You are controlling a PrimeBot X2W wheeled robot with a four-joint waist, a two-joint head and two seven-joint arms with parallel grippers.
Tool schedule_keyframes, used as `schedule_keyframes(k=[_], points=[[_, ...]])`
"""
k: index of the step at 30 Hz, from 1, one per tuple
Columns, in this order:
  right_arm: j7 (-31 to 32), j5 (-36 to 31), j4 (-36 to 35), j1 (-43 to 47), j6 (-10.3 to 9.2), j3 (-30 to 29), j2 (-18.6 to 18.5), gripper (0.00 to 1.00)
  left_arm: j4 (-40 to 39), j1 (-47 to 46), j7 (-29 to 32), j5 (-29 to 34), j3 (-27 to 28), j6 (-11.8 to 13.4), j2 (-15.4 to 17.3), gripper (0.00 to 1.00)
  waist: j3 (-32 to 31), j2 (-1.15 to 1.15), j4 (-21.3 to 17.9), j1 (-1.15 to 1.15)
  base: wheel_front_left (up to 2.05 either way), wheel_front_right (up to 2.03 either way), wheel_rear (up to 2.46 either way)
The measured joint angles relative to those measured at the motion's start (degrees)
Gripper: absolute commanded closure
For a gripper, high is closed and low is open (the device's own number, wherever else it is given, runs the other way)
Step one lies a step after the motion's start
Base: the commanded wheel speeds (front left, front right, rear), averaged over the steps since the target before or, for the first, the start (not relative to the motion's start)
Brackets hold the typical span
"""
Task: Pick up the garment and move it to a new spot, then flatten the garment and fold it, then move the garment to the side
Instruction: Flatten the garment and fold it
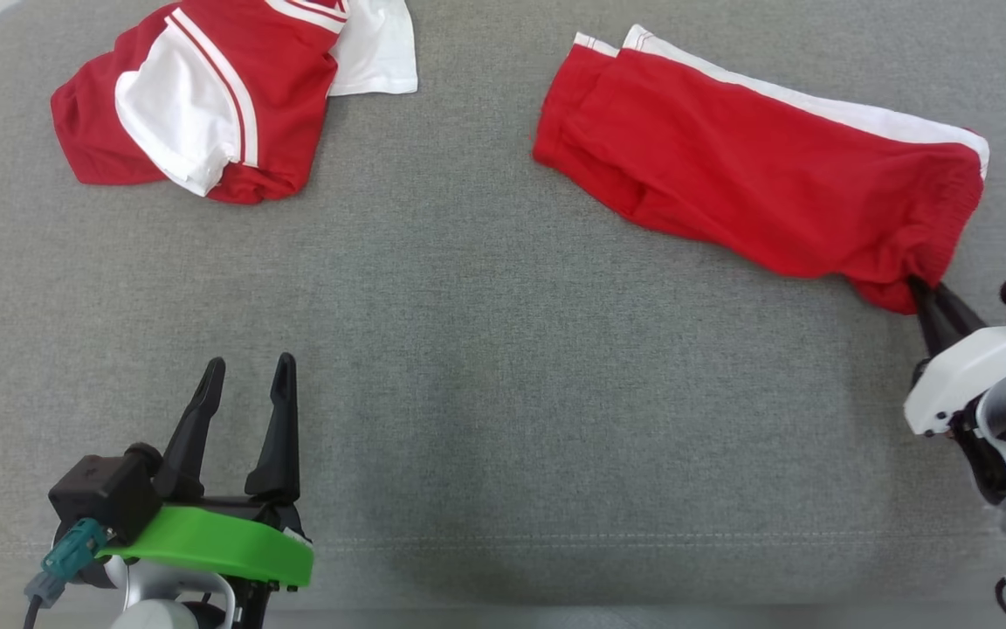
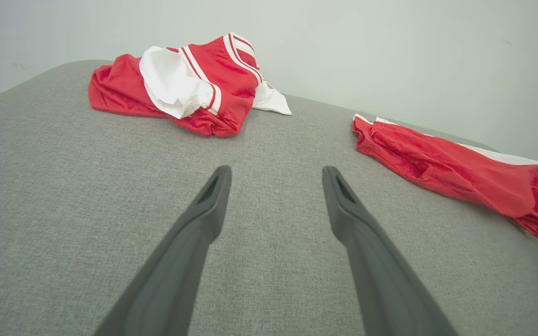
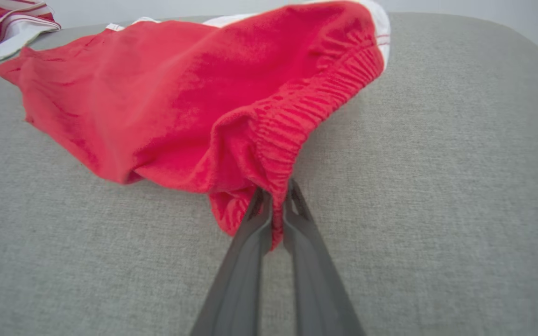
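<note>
Head view: red shorts (image 1: pixel 756 166), white side stripe, stretched across the upper right of the woven grey cushion (image 1: pixel 503 393); right gripper (image 1: pixel 920 290) pinches one corner. Left wrist: left gripper (image 2: pixel 277 170) gapes, empty. Right wrist: jaws clamped on gathered elastic waistband (image 3: pixel 306 121).

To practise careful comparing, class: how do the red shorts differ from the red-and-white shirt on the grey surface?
The shorts lie stretched out long; the shirt is bunched in a heap. The shorts are mostly red with a white side stripe; the shirt shows broad white panels. The right gripper pinches the shorts' waistband; the shirt lies ungripped. Both are red and white and rest on the grey surface.
</note>
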Motion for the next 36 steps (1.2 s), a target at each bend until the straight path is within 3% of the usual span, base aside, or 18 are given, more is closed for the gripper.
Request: schedule_keyframes(k=[15, 34, 36], points=[[9.50, 2.97, 2.40, -0.64, 2.43, 2.27, -4.82, 1.00, -0.47, 0.15, 1.00, 1.02, 0.65, 0.00, -0.32, 0.00, -0.10, 0.00, -1.18, 0.00, 0.00, 0.00, 0.00], [19.75, 1.90, 0.53, -2.08, 2.44, 4.86, -13.74, 1.00, -2.14, 0.99, 2.59, 1.97, 0.67, 0.01, -0.65, 0.00, -1.32, 0.00, -4.67, 0.00, 0.00, 0.00, 0.00], [20.41, 1.85, 0.52, -2.08, 2.44, 4.85, -13.90, 0.56, -2.24, 0.99, 2.65, 1.98, 0.02, 0.01, -0.70, 0.00, -1.41, 0.00, -4.81, 0.00, 0.00, 0.00, 0.00]])
